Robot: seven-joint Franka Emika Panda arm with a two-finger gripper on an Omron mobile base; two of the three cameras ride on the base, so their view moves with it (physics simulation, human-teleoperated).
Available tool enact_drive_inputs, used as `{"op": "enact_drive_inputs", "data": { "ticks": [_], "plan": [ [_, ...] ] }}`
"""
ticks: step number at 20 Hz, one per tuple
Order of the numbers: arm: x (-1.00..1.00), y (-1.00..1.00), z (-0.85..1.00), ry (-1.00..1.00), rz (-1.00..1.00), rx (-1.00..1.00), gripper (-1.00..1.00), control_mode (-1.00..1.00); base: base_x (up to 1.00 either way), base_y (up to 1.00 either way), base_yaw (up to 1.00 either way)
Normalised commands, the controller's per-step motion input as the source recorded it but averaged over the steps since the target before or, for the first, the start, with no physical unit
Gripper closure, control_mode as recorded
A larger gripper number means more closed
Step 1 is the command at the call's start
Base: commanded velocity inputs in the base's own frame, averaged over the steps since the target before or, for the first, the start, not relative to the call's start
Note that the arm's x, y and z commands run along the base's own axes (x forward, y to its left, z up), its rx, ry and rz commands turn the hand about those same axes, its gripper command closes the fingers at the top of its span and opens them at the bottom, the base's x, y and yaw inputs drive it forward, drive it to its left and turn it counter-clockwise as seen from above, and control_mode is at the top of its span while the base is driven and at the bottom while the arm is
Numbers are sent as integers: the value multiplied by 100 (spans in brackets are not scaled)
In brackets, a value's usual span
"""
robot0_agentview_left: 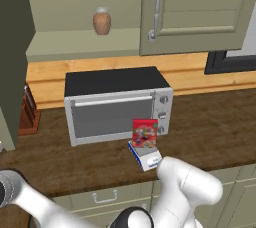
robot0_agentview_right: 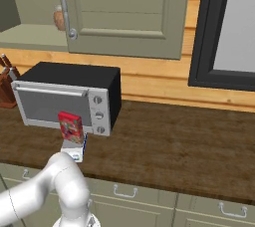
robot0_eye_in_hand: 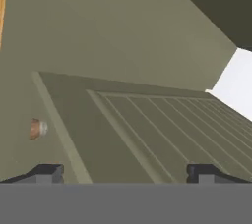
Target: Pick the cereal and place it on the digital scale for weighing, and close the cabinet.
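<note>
The cereal (robot0_agentview_left: 145, 133) is a small red box standing upright on the digital scale (robot0_agentview_left: 146, 157), just in front of the toaster oven; both appear again in the right base view, cereal (robot0_agentview_right: 70, 127) on scale (robot0_agentview_right: 74, 150). The cabinet's right door (robot0_agentview_left: 200, 12) is shut. Its left door (robot0_agentview_left: 12, 62) stands swung open at the left edge, baring the shelf. In the hand view my gripper (robot0_eye_in_hand: 125, 174) is open, its fingertips (robot0_eye_in_hand: 49, 173) wide apart with nothing between them, and it faces a panelled cabinet door (robot0_eye_in_hand: 147, 129).
A brown vase (robot0_agentview_left: 101, 21) stands on the open cabinet shelf. The silver toaster oven (robot0_agentview_left: 117, 104) sits on the wooden counter (robot0_agentview_left: 215, 122), with a knife block (robot0_agentview_left: 27, 112) to its left. A dark window frame (robot0_agentview_right: 204, 32) is at the right. Drawer fronts (robot0_agentview_right: 124, 193) run below the counter.
</note>
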Motion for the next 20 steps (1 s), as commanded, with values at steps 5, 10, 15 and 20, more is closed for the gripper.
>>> {"op": "enact_drive_inputs", "data": {
  "ticks": [5, 10, 15, 20],
  "plan": [
    [-32, -77, 73, -18, -11, 17, -100, -100, 0, 0, 0],
    [-50, -100, 75, -20, -6, 26, -100, -100, 0, 0, 0],
    [-65, -100, 85, -4, -4, 39, -100, -100, 0, 0, 0],
    [-27, -100, 84, 18, -3, 27, -100, -100, 0, 0, 0]
  ]
}}
